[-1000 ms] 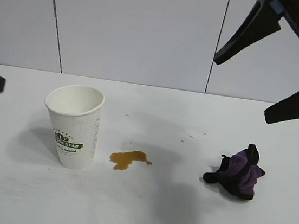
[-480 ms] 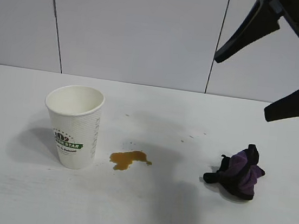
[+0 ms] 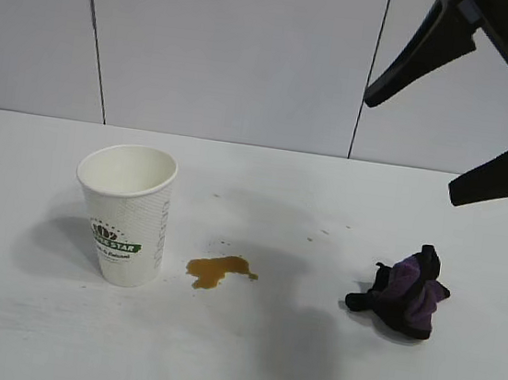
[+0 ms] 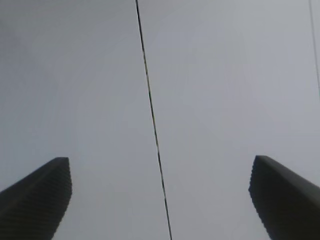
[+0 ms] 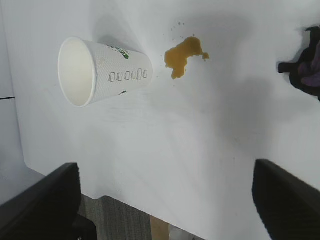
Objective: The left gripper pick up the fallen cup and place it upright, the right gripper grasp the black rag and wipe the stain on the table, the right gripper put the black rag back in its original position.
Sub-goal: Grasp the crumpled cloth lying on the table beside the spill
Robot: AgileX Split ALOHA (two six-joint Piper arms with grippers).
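The white paper cup (image 3: 126, 216) (image 5: 105, 72) stands upright on the left of the white table (image 3: 251, 366), logo facing front. Just right of its base lies the amber stain (image 3: 219, 270) (image 5: 184, 54). The black rag (image 3: 404, 292) (image 5: 307, 65), black with purple folds, sits bunched on the table's right side. My right gripper (image 3: 411, 152) (image 5: 165, 165) hangs open high above the rag, holding nothing. My left gripper (image 4: 160, 160) is out of the exterior view; its own camera shows its fingers wide apart, empty, facing the grey wall.
Grey wall panels (image 3: 234, 49) with dark vertical seams rise behind the table. In the right wrist view the table's edge (image 5: 150, 212) shows, with grey floor (image 5: 120, 222) beyond it.
The left gripper, at the exterior view's left edge a second ago, has drawn out of that view. The cup, stain, rag and right gripper have not moved.
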